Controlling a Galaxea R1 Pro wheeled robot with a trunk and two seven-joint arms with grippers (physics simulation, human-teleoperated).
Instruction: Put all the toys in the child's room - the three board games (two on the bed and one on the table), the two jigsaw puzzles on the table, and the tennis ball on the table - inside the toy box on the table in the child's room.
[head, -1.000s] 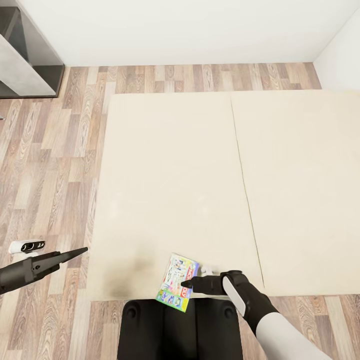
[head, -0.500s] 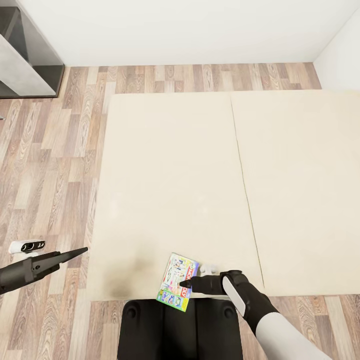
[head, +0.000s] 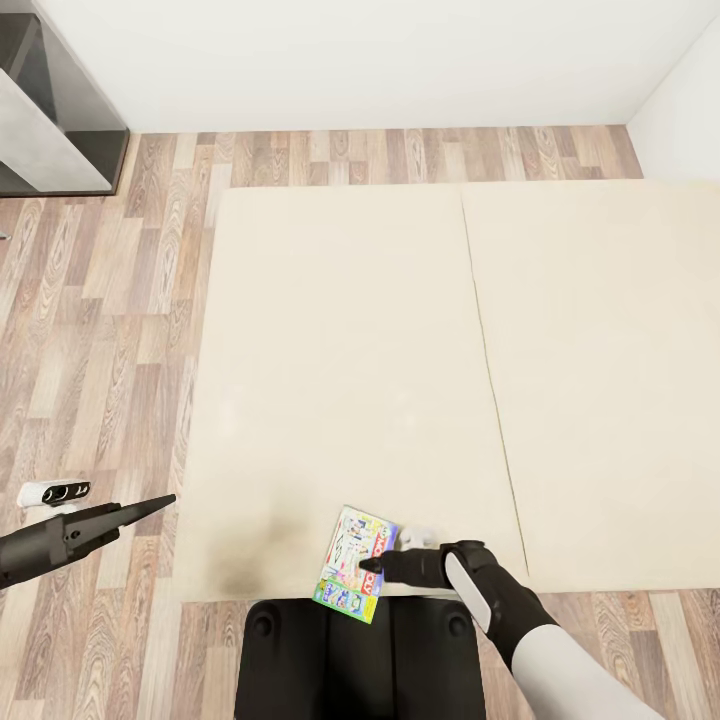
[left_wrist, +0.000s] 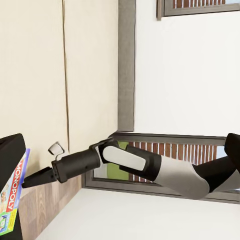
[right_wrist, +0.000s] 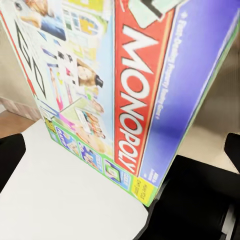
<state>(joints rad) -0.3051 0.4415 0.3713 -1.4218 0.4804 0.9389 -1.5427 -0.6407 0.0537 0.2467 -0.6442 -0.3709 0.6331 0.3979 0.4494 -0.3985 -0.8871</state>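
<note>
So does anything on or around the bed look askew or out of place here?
Yes. The Monopoly board game lies crooked at the near edge of the bed, one end overhanging toward the robot's base. The right gripper is at its edge. Whether it grips the box is unclear.

Wood plank floor (head: 110, 330) runs along the left and far sides, meeting a white wall (head: 380, 60). A dark grey shelf unit (head: 55, 120) stands in the far left corner. A grey-framed window (left_wrist: 165, 155) shows red brick outside.
</note>
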